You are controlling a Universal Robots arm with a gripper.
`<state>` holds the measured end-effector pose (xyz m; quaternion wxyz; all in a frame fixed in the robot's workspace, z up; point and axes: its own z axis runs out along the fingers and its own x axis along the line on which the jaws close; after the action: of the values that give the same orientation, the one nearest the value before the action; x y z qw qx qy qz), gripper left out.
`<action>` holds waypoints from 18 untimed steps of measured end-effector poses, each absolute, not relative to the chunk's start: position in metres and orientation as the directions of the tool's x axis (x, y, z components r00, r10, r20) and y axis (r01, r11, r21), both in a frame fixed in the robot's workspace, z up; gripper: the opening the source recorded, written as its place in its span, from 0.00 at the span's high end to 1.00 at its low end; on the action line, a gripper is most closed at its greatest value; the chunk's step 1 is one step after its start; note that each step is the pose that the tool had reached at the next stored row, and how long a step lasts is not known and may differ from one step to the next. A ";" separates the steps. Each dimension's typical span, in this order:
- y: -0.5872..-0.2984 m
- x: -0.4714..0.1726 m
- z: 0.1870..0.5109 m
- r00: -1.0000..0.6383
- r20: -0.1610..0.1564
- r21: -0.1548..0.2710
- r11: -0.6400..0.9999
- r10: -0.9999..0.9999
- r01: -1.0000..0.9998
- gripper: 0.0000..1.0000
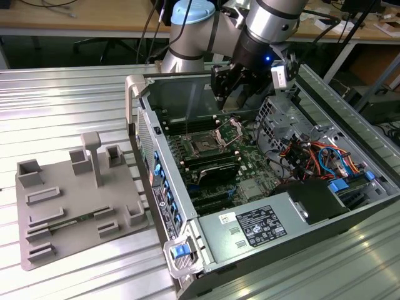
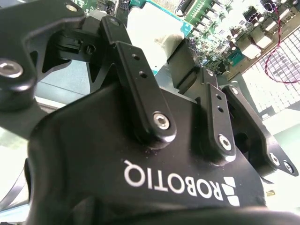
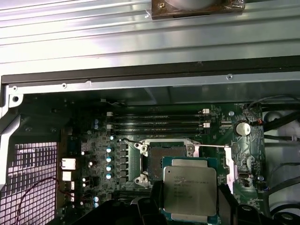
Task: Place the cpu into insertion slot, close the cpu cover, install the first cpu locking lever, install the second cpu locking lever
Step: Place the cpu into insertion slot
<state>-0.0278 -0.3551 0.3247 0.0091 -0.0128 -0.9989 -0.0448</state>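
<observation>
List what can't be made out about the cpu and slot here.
1. The insertion slot: first wrist view, part hidden behind the cpu.
2. The gripper: same view, fingers cut off by the picture edge.
3. Grip on the cpu: second wrist view, blocked by the gripper's own body.

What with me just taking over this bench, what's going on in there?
The arm's gripper is shut on the cpu and holds it over the motherboard inside the open computer case. In the exterior view the slot is empty and its cover stands open. The cpu is not yet seated.
</observation>
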 end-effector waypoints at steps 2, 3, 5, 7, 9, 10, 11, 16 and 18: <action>-0.355 -0.028 0.320 -1.000 0.019 0.089 0.996 0.025 0.026 0.45; -0.355 -0.028 0.320 -1.000 0.019 0.089 0.996 0.025 0.026 0.45; -0.355 -0.028 0.319 -1.000 0.019 0.089 0.996 0.025 0.026 0.45; -0.355 -0.028 0.307 -1.000 0.019 0.089 0.996 0.025 0.026 0.45; -0.355 -0.028 0.307 -1.000 0.019 0.089 0.996 0.025 0.026 0.45; -0.355 -0.028 0.307 -1.000 0.019 0.089 0.996 0.025 0.027 0.45; -0.355 -0.029 0.307 -1.000 0.019 0.089 0.996 0.025 0.026 0.45; -0.355 -0.029 0.307 -1.000 0.019 0.089 0.996 0.025 0.026 0.45; -0.355 -0.029 0.307 -1.000 0.019 0.089 0.996 0.025 0.026 0.45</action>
<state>-0.0290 -0.3551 0.3073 0.0091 -0.0128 -0.9989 -0.0448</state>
